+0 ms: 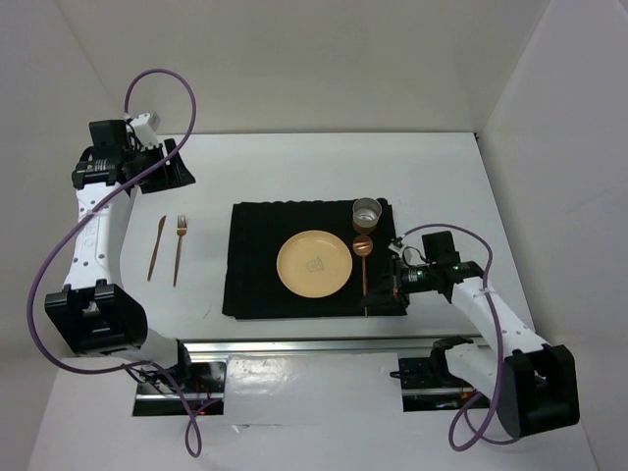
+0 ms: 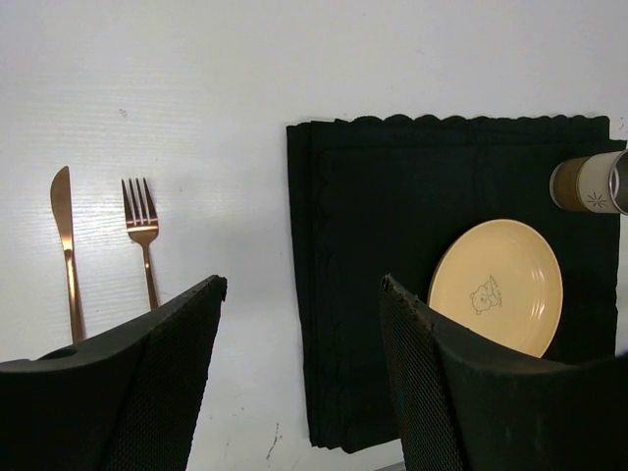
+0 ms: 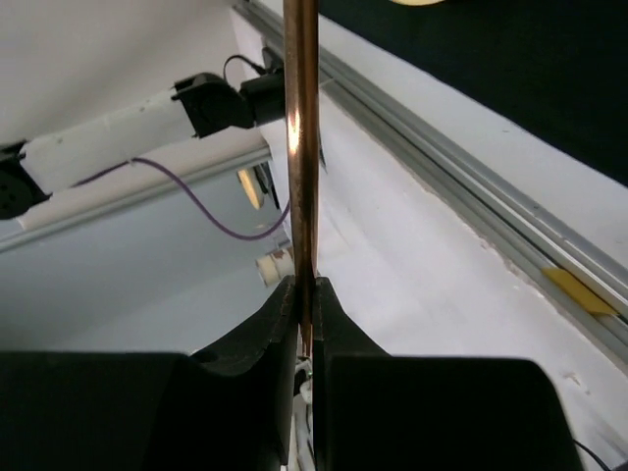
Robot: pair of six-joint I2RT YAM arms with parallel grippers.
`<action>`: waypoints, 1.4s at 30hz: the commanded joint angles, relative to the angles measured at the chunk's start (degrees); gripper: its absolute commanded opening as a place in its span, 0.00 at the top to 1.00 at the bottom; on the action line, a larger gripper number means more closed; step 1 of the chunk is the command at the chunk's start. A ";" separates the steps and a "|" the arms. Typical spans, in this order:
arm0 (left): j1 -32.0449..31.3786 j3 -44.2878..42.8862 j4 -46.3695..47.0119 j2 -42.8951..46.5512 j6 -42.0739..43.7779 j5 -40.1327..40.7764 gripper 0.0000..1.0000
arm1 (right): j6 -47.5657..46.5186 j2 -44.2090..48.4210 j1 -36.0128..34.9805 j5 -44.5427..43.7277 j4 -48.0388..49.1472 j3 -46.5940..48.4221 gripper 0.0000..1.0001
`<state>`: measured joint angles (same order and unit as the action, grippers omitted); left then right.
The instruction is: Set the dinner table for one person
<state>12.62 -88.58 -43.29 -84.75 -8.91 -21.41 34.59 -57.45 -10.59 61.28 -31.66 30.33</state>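
Tabletop: the large flat white rectangular tabletop (image 1: 294, 167) with metal rails is the dinner table I am setting. It lies under the black square cloth placemat (image 1: 255, 260) and spreads past it on every side.
On the placemat: a round yellow plate (image 1: 314, 265) sits at the middle, where the diner would face it. A small pale cup with a brown band (image 1: 367, 212) stands at the far right corner, within reach of a drinking hand.
Spoon: a slim copper-coloured metal spoon (image 1: 363, 270) runs along the placemat's right part, between the plate and the right edge, with its bowl toward the cup. I cannot tell whether it touches the cloth.
Right fingers: the right gripper (image 3: 303, 287) has its fingers pressed together on the spoon's handle near its near end. I judge that this end grip lets me line the handle up beside the plate.
Left fingers: the left gripper (image 2: 302, 285) has its fingers apart with nothing between them. It hovers off the placemat's far left corner, well clear of the right arm's work.
Waiting cutlery: a copper-coloured knife (image 1: 157, 247) and a matching fork (image 1: 180, 250) lie side by side on the bare tabletop, left of the placemat and apart from it.
Stage: I judge that I am placing the spoon and that the knife and fork are not yet set.
Risk: the thin handle could swivel in the pinch.
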 commanded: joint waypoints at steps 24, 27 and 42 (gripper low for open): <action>0.39 -0.55 -0.39 -0.42 2.49 -1.44 0.28 | -10.16 -28.59 8.39 0.42 14.08 2.02 1.00; 0.39 -0.55 -0.39 -0.42 2.49 -1.44 0.28 | -10.16 -31.40 8.39 1.48 16.01 2.54 1.00; 0.91 -0.55 -0.92 0.11 3.02 -0.92 0.28 | -12.09 -34.22 8.39 -7.75 11.19 4.92 0.67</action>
<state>13.13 -88.58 -44.21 -85.03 -7.33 -21.93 23.38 -92.42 -2.57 57.12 -18.50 33.17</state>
